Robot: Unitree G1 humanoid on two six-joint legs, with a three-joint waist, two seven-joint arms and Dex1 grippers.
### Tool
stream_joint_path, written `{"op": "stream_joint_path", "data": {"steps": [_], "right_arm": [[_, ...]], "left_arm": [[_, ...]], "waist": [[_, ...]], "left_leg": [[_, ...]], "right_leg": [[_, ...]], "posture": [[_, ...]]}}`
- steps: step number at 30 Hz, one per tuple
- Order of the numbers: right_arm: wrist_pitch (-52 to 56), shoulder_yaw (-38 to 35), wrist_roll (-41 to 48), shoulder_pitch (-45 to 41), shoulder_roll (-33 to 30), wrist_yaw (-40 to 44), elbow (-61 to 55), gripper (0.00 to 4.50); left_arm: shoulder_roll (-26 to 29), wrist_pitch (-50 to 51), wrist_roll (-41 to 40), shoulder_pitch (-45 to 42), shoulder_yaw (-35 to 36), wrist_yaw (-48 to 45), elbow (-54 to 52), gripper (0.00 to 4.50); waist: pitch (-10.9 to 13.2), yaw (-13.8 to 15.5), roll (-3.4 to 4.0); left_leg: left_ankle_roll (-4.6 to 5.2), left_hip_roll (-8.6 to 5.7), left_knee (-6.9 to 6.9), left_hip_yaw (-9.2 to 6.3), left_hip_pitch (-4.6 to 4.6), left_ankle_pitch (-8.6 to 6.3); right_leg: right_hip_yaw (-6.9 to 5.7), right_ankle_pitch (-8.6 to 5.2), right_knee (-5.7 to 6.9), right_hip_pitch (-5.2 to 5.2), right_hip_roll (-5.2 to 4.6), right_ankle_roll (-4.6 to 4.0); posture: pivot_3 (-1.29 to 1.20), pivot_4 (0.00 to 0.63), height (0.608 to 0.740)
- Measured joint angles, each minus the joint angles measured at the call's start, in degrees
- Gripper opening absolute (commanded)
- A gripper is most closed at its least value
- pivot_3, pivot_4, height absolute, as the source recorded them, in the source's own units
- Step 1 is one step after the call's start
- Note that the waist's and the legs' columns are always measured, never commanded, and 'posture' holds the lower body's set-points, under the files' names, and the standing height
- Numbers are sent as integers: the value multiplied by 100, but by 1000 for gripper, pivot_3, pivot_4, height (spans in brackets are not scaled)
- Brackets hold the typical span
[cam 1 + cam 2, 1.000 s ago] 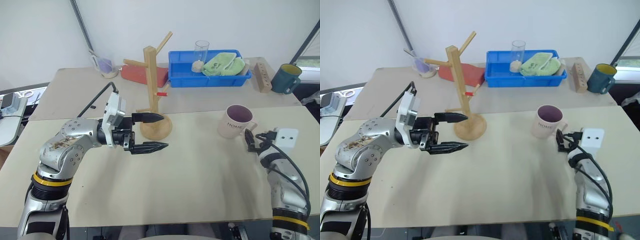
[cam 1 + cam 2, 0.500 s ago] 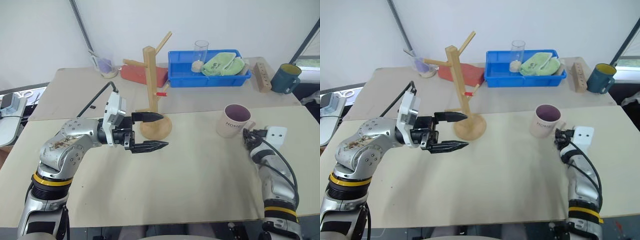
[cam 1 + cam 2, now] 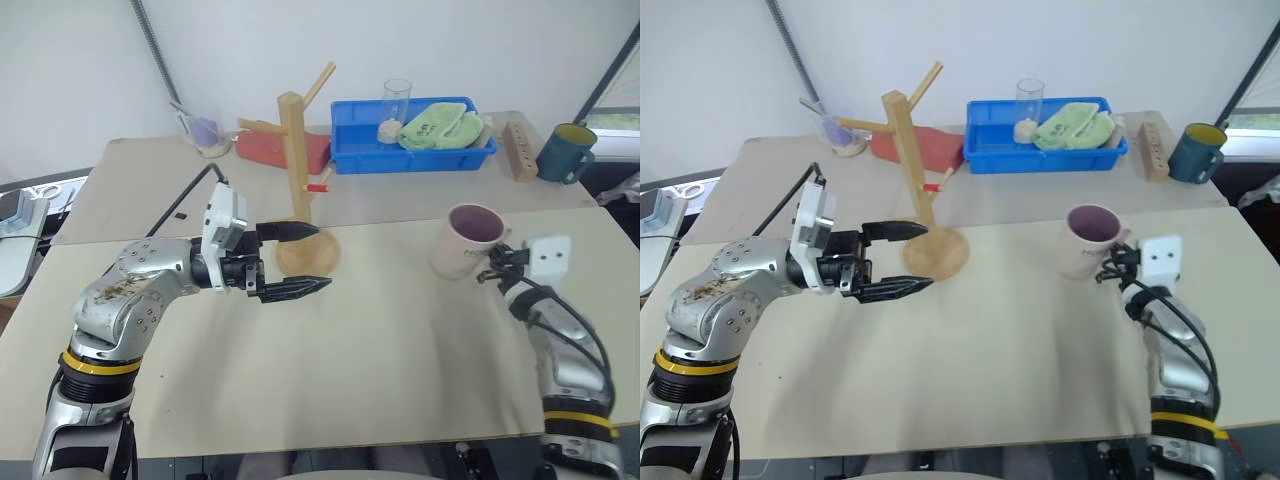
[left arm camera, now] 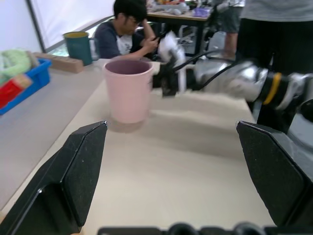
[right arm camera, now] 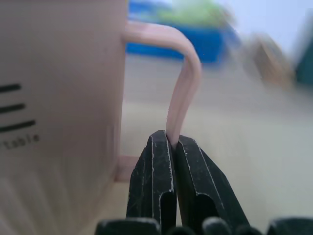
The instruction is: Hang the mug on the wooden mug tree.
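The mug [image 3: 466, 240] stands right, its handle pinched by the right gripper [image 5: 172, 147]; the left gripper [image 3: 300, 259] gapes beside the wooden mug tree [image 3: 300, 190].

Tented lab: tables [image 3: 400, 330], seated person [image 4: 124, 29]

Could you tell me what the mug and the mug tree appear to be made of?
Mug: probably glazed ceramic, going by its smooth pale-pink wall and thin moulded handle. Mug tree: light unpainted wood, matte, with a square post and round base; one peg is red-tipped.

beige table [image 3: 380, 360], wooden mug tree [image 3: 300, 215], mug [image 3: 466, 241], blue tray [image 3: 412, 150], teal mug [image 3: 560, 152]
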Motion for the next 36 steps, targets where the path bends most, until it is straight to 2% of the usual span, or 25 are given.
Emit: {"op": "stream_joint_path", "data": {"steps": [3,5,9,13,22,36], "right_arm": [[-177,1024,-559,-680,-815,1007,-800,36],[-179,1520,-766,-1316,-1002,1490,-963,36],[62,2270,-1015,-2835,-942,2240,-802,36],[248,2668,-1174,-3930,-736,2736,-484,36],[103,3166,-1570,-4568,-460,3178,519,36],[-97,3248,-1987,-5050,68,3200,1347,36]], "left_arm": [[86,72,-113,122,239,54,-6,4500],[131,173,-229,247,399,82,-18,4500],[272,256,-549,652,991,99,-48,4500],[691,-144,-249,1119,1499,-44,110,4500],[711,-328,-126,1289,1586,32,-38,4500],[509,-28,-361,871,1268,602,-471,4500]], "waist": [[2,-66,-3],[8,-82,-13],[16,-50,-28],[4,-15,-26],[-3,108,-26],[-4,63,-24]], "left_leg": [[-1,0,-1,-4,14,-1],[-1,1,-3,-5,23,-1],[-1,1,-4,0,5,0],[-1,5,-14,-3,9,-1],[-20,5,-15,11,-3,-12],[-1,6,-14,0,6,-1]], "right_leg": [[2,-1,3,-9,1,-1],[2,-2,6,-10,2,-3],[4,-2,21,-65,-1,-4],[2,-5,39,-73,5,-11],[2,-16,41,-76,-1,-29],[5,0,57,-76,11,-4]], "posture": [[0,150,719],[0,150,719],[0,150,719],[0,150,719],[0,150,719],[0,150,719]]}}
